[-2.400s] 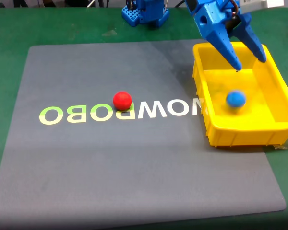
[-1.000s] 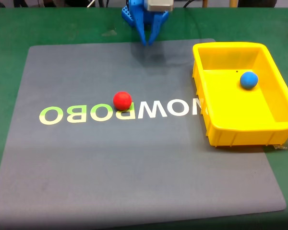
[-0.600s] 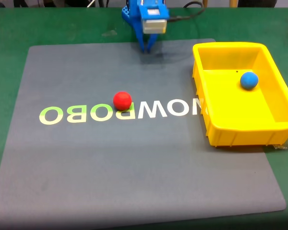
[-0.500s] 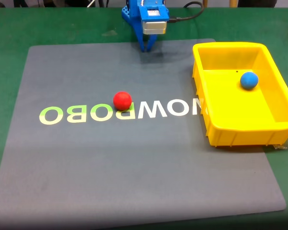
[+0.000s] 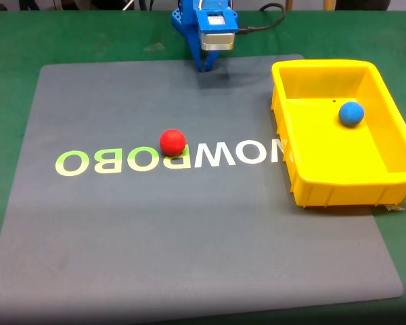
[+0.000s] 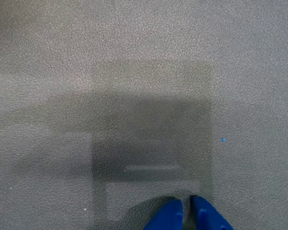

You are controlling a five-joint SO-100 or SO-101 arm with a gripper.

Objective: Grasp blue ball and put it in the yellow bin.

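Note:
The blue ball (image 5: pixel 351 113) rests inside the yellow bin (image 5: pixel 323 188), toward its far right side, at the right of the fixed view. My blue gripper (image 5: pixel 206 66) is folded back at the arm's base at the top centre, far from the bin, pointing down at the far edge of the grey mat. In the wrist view the gripper (image 6: pixel 186 205) shows two blue fingertips almost touching at the bottom edge, shut on nothing, just above bare grey mat.
A red ball (image 5: pixel 172 142) lies on the grey mat (image 5: pixel 189 223) left of centre, by mirrored pale-green lettering (image 5: pixel 169 159). Green table (image 5: pixel 7 101) surrounds the mat. A black cable (image 5: pixel 264 20) runs from the arm's base.
The blue ball, rolling in the bin earlier, has settled at the bin's far right. The arm swung from over the bin back to its base and folded down, closing its fingers.

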